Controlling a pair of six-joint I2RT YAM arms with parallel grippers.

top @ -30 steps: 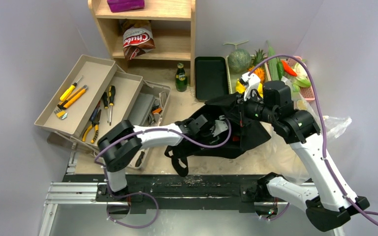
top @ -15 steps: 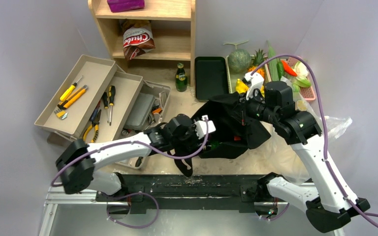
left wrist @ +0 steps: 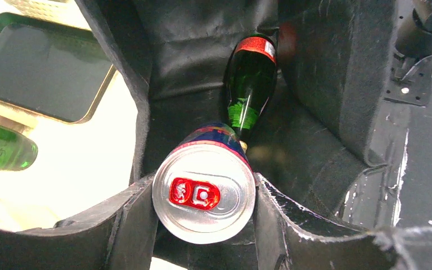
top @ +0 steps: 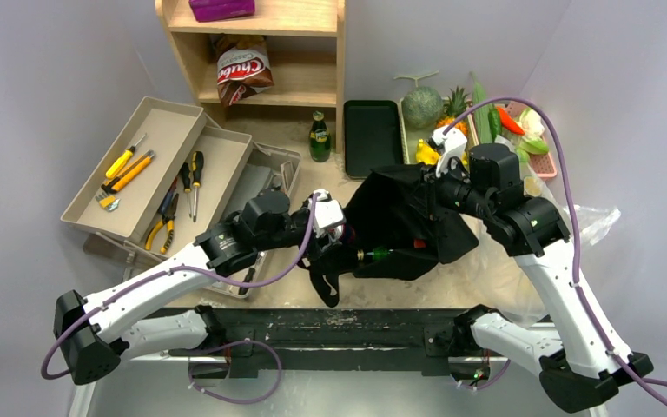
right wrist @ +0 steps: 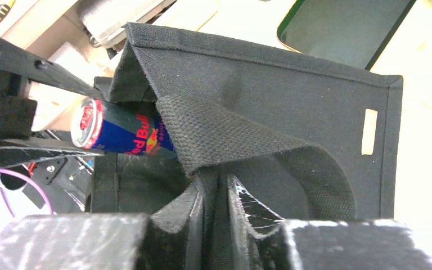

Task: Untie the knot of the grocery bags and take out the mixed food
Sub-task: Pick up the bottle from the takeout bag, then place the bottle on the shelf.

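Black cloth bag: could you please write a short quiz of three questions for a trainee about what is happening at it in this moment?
1. True or false: the red-labelled green bottle lies inside the black cloth bag.
2. Fill the gap: the left jaws hold a ____ at the mouth of the bag.
3. Short answer: what do the right jaws pinch?

Key:
1. True.
2. drink can.
3. A handle strap of the black cloth bag.
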